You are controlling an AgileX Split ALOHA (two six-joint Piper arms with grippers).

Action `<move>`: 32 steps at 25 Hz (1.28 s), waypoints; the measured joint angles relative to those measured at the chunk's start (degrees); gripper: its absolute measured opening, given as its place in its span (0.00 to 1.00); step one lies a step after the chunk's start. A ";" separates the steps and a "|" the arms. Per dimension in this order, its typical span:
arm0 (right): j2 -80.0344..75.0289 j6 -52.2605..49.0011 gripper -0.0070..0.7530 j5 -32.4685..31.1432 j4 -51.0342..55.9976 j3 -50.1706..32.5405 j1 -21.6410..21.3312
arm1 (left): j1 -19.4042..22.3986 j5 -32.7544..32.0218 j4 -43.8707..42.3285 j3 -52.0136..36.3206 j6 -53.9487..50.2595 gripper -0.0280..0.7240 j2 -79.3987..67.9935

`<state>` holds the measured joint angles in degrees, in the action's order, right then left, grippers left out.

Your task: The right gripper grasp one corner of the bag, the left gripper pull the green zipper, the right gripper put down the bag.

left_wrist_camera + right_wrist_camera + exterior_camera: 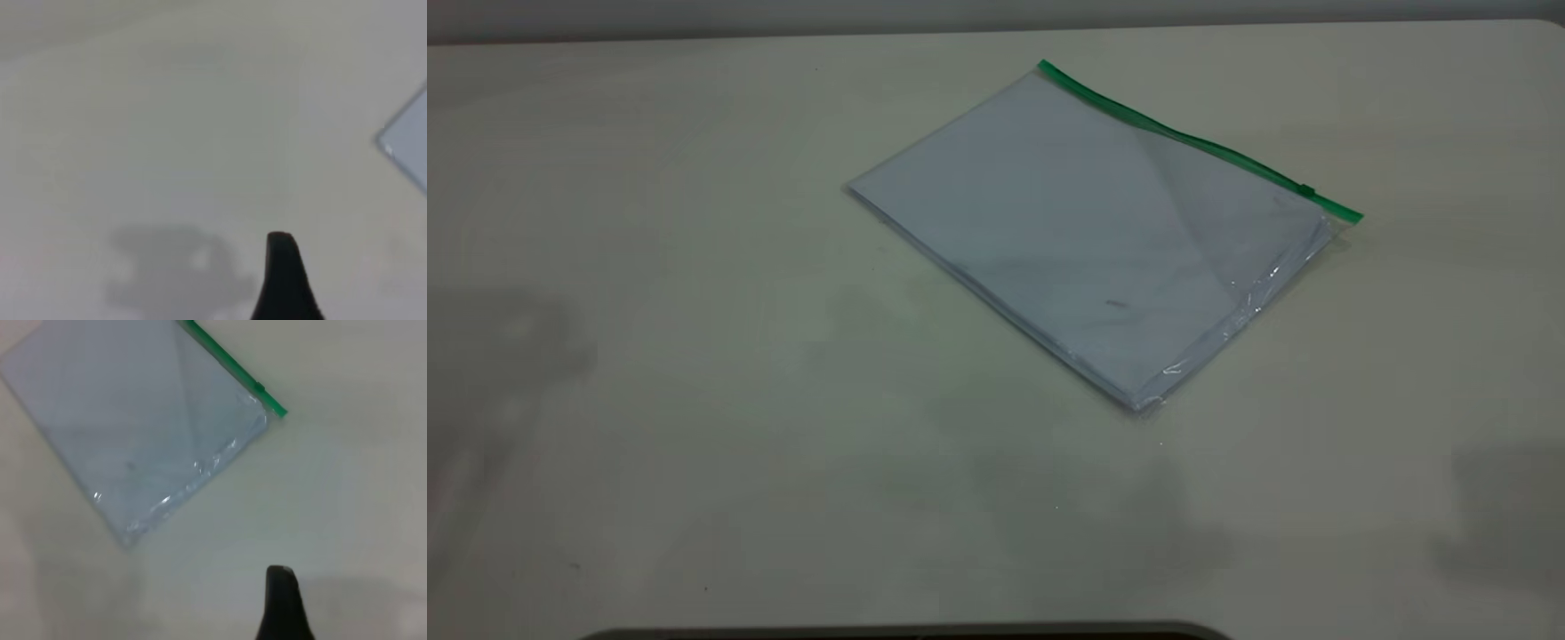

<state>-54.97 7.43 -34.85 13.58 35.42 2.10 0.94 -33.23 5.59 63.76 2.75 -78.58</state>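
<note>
The bag (1094, 231) is a clear pouch with pale sheets inside. It lies flat and askew on the table, right of centre. The green zipper (1192, 138) runs along its far long edge, with the darker slider tab (1305, 189) near the right end. Neither gripper shows in the exterior view. The right wrist view shows the bag (133, 420), the zipper (230, 363) and the tab (259, 388), with a black part of my right gripper (283, 600) over bare table, well apart from the bag. The left wrist view shows my left gripper (283, 273) over bare table and one bag corner (407, 143) far off.
The pale table (694, 400) spreads wide round the bag. Its far edge (783, 37) runs along the back. A dark curved edge (907, 631) shows at the front. Soft arm shadows fall at the left (489, 356) and right (1503, 524).
</note>
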 joint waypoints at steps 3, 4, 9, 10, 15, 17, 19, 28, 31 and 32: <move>-9.19 4.57 0.77 6.00 2.57 0.31 0.00 | -1.00 1.53 2.46 4.99 5.67 0.82 -7.36; -12.57 6.52 0.77 7.65 3.85 0.31 0.00 | -1.45 1.52 3.45 6.64 8.00 0.82 -9.81; -28.78 17.60 0.77 13.04 14.67 2.96 0.00 | -5.04 1.31 7.36 13.09 19.53 0.82 -19.86; -32.27 20.54 0.77 13.24 17.03 4.34 0.00 | -5.80 0.75 7.94 14.27 21.06 0.82 -21.78; -48.75 35.21 0.77 12.06 29.52 13.03 0.00 | -9.02 -4.79 10.16 18.68 24.60 0.82 -30.09; -54.66 41.09 0.77 9.58 35.39 17.15 0.00 | -9.79 -6.79 10.61 19.78 24.84 0.82 -32.70; -60.43 47.33 0.77 6.11 40.51 21.66 0.00 | -10.33 -7.45 10.88 20.27 24.95 0.82 -34.80; -74.56 58.88 0.77 -3.41 52.90 34.99 -6.96 | -10.51 -8.38 10.86 20.53 25.01 0.82 -36.67; -78.25 60.90 0.77 -5.17 53.73 37.35 -11.25 | -10.51 -8.38 11.23 20.53 24.95 0.82 -36.67; -79.57 62.20 0.77 -5.37 53.75 37.93 -12.35 | -10.51 -8.38 11.50 20.53 24.90 0.82 -36.67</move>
<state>-134.54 69.62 -40.21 67.33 73.35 -10.25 -9.57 -41.61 17.08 84.29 27.65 -115.25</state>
